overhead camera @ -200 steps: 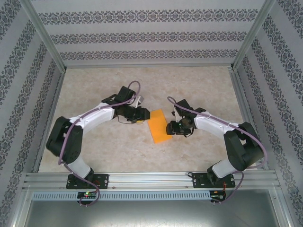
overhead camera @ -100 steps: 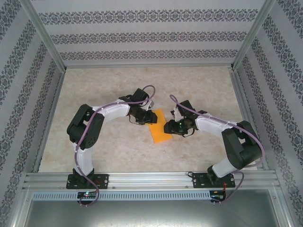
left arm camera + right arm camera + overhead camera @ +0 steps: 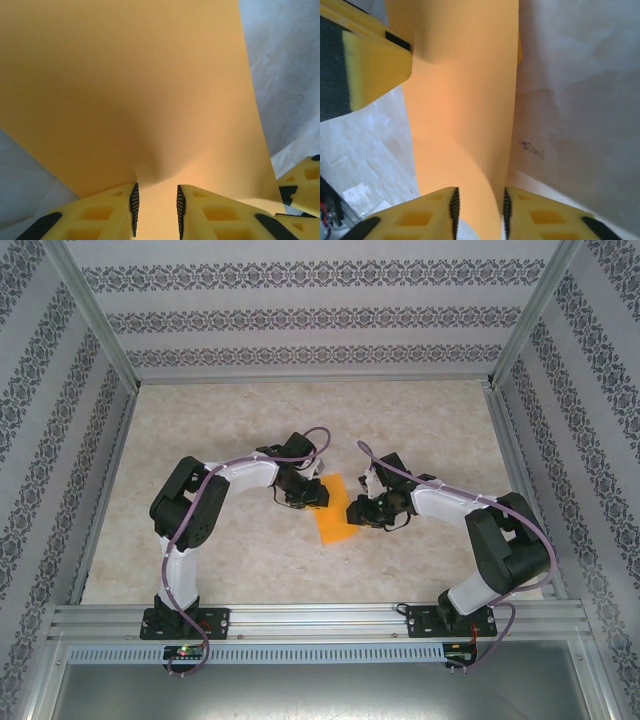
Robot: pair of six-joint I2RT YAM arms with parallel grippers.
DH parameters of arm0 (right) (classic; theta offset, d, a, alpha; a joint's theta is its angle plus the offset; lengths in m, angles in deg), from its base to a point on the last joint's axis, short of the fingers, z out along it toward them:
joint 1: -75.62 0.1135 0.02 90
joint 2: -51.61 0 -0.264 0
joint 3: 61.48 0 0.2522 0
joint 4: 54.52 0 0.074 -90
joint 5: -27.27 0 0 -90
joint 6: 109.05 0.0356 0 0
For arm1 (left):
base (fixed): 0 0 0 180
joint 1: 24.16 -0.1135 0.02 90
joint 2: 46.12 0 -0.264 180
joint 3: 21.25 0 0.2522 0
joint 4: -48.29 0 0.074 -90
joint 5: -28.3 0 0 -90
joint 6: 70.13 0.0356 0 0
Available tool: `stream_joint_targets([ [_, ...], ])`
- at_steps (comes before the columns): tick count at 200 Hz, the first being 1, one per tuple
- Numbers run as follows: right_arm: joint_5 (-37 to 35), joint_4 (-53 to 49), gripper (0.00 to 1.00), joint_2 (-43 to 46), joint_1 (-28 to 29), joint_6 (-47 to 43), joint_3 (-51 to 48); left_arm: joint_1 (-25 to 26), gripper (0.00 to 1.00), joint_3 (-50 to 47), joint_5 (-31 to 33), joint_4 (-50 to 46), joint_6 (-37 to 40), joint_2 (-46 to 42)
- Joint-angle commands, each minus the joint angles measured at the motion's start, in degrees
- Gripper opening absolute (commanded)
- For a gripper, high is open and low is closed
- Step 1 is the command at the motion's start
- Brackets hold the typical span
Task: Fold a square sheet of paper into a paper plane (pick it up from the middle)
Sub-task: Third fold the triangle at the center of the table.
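The square sheet of paper (image 3: 335,522) lies orange on the table between both arms, its middle humping up. My left gripper (image 3: 316,495) presses down on its upper left part. In the left wrist view the paper (image 3: 130,90) puckers into the narrow gap of that gripper (image 3: 156,210), open with space at each pad. My right gripper (image 3: 352,512) is on the sheet's right edge. In the right wrist view the paper (image 3: 465,100) curls up between the fingers of the right gripper (image 3: 479,212), also open by a narrow gap. The paper plane is not formed.
Beige marbled table (image 3: 230,550) inside patterned walls. A metal rail (image 3: 320,620) runs along the near edge. The left gripper's yellow finger (image 3: 375,70) shows at the top left of the right wrist view, and the right gripper's finger (image 3: 302,185) at the lower right of the left wrist view.
The left arm swung right and came down onto the paper. Both grippers narrowed their jaws, and the sheet buckled upward and looks narrower between them.
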Motion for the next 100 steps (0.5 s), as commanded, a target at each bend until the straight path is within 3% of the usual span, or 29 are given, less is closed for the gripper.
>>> stream_joint_targets([
  [1,3.1,0.5,0.25,2.3,-0.2,0.9,-0.7,0.5,0.30,0.8,1.1,-2.1,2.1,1.5],
  [100,8.4,7.5,0.09,-0.1,0.7,5.6,-0.5,0.4,0.30,0.4,0.8,-2.3,2.9,1.9],
])
